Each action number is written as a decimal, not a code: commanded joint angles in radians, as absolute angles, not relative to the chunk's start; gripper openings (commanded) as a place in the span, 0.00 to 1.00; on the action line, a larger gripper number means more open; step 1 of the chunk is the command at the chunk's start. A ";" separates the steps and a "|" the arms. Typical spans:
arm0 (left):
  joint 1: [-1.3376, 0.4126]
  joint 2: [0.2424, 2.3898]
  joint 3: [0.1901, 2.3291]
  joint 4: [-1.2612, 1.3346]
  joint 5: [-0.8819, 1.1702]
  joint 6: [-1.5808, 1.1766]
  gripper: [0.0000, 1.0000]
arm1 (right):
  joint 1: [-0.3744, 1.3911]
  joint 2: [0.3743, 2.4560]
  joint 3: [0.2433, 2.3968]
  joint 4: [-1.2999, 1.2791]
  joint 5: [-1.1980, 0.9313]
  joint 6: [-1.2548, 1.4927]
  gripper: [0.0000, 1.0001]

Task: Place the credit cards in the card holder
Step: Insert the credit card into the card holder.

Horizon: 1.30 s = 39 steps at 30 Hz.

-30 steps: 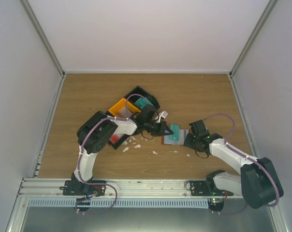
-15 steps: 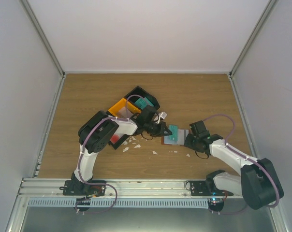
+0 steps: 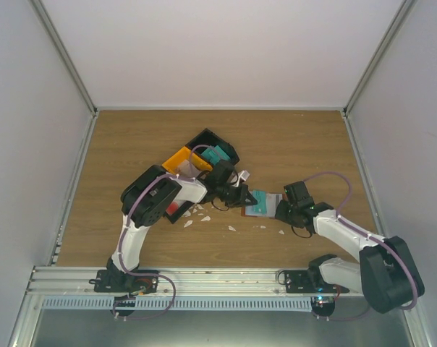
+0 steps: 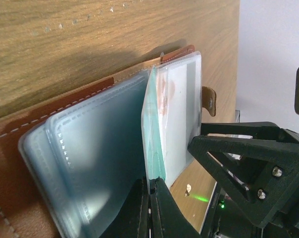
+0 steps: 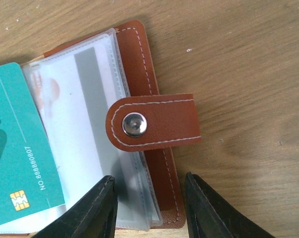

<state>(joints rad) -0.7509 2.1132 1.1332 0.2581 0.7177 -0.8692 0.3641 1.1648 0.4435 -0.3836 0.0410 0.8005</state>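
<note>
The insertion step is under way on the brown wooden table (image 3: 291, 144). The small reddish-brown leather card holder (image 5: 137, 57) is lying open there, between the two arms, with its clear plastic sleeves (image 4: 90, 144) fanned out. The right gripper (image 5: 148, 201) is standing astride the holder's snap-strap edge, jaws apart. I cannot tell whether they are pinching it or only bracketing it. The left gripper (image 4: 149, 186) is clenching the edge of a teal plastic credit card (image 5: 16, 144), whose far end is lying against the sleeves, seemingly partway into one.

By my judgement, the next move is calling for the holder to be steadied while the card is pushed straight along its sleeve until it is seated.

Behind the left arm, the black-and-orange compartment tray (image 3: 204, 139) is holding another teal card (image 3: 215, 154). Tiny white scraps (image 3: 204, 217) are lying near the holder, clear of the card's path. The loose sleeves are looking like the likeliest snag.
</note>
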 commanded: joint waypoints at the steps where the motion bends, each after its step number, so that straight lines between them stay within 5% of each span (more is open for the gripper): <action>1: -0.766 2.151 1.154 0.269 0.722 -0.867 0.00 | 0.358 1.179 0.415 -0.360 0.006 0.799 0.39; 39: -0.799 2.270 1.273 0.225 0.692 -0.890 0.00 | 0.358 1.203 0.387 -0.315 0.004 0.808 0.24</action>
